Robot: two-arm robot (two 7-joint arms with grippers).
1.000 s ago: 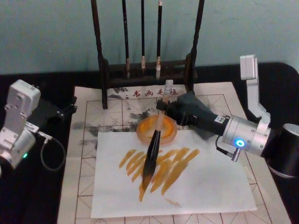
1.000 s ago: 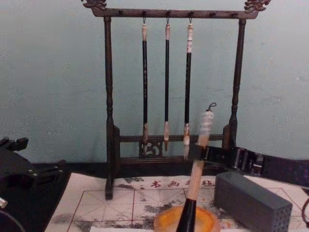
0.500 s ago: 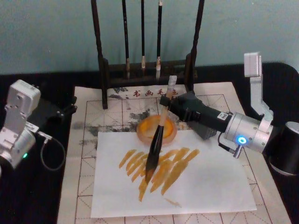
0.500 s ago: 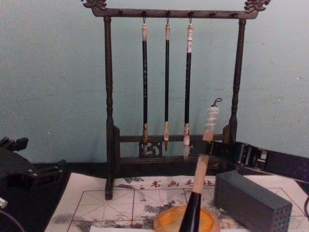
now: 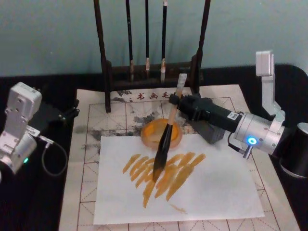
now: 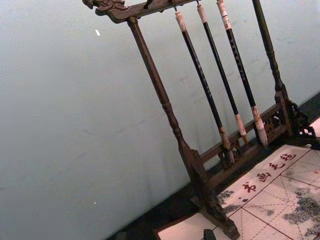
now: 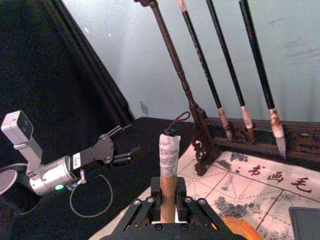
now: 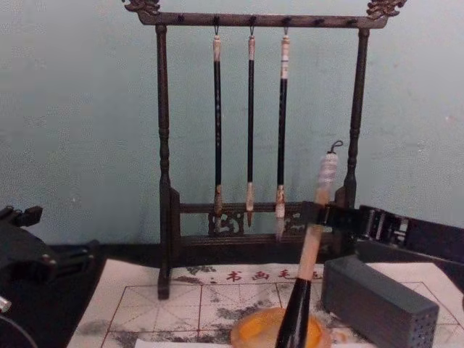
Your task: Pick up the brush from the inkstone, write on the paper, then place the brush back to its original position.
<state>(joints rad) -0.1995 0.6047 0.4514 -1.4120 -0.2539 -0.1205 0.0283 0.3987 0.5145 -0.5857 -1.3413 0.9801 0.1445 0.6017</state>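
brush (image 5: 166,134) tip sits nearer the orange dish (image 5: 148,134) than a second ago, having slid up the orange strokes; right gripper (image 5: 175,102) has shifted right with it. left gripper (image 5: 67,111) parked well left of the dish, just off the edge of the paper (image 5: 83,187), fingers spread, holding nothing. paper with red grid lies under the dish. white sheet (image 5: 216,192) lies on it in front of the dish, far edge at the dish. brush crosses over the dish, tilted: bristles down on the white sheet among the strokes, capped end up behind the dish. right gripper just behind the dish, jaws pinching the tan handle. brush rack (image 5: 103,72) stands behind the dish.
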